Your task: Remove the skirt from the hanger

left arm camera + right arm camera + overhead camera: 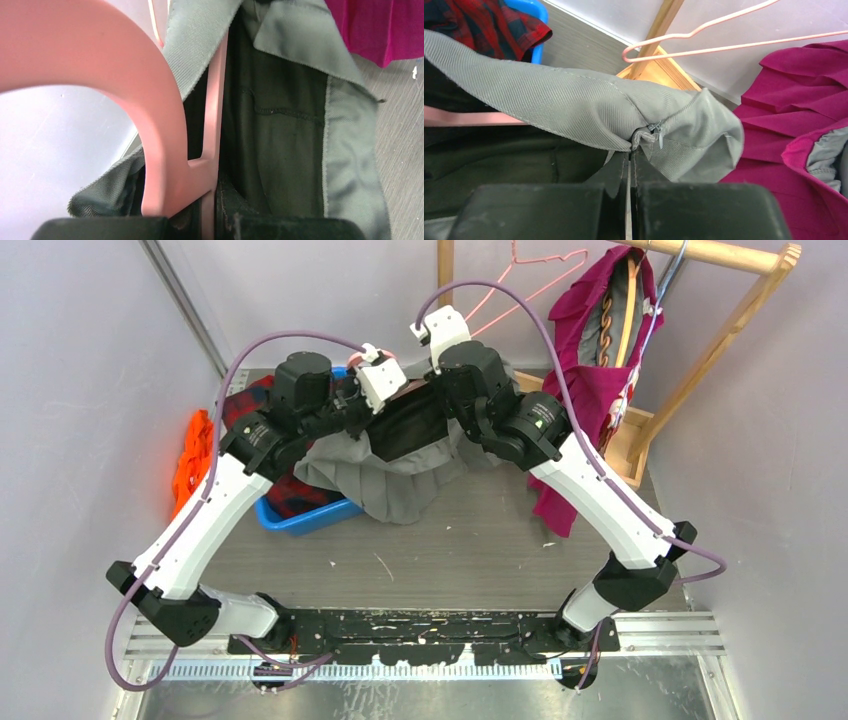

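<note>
Looking down from the top view, I have both arms reaching to the far middle of the table, where the grey skirt (400,475) hangs in a bunch between them. My left gripper (383,402) sits at its left upper edge and my right gripper (437,388) at its right upper edge, so the waistband runs across from one to the other. Neither arm is nearer; each is at its own end. The blue bin (312,518) lies just beside the hem on the left, and the magenta garment (590,360) hangs on the wooden rack (720,345) to the right.

From the left wrist, my fingers (100,229) are closed on the pink hanger (100,55) where the hook meets its bar. The bar runs straight away from me, and the skirt's waistband lies along it and to its right.

From the right wrist, my fingers (709,210) are pressed together on the waistband beside the zip (655,131). The hanger's bar shows as a pink strip to the left, passing under the cloth. A wire hanger (724,37) hangs beyond, apart from all this.

I judge the coming pull must follow that bar: right hand drawing the band off its end, left hand keeping the hanger back.
</note>
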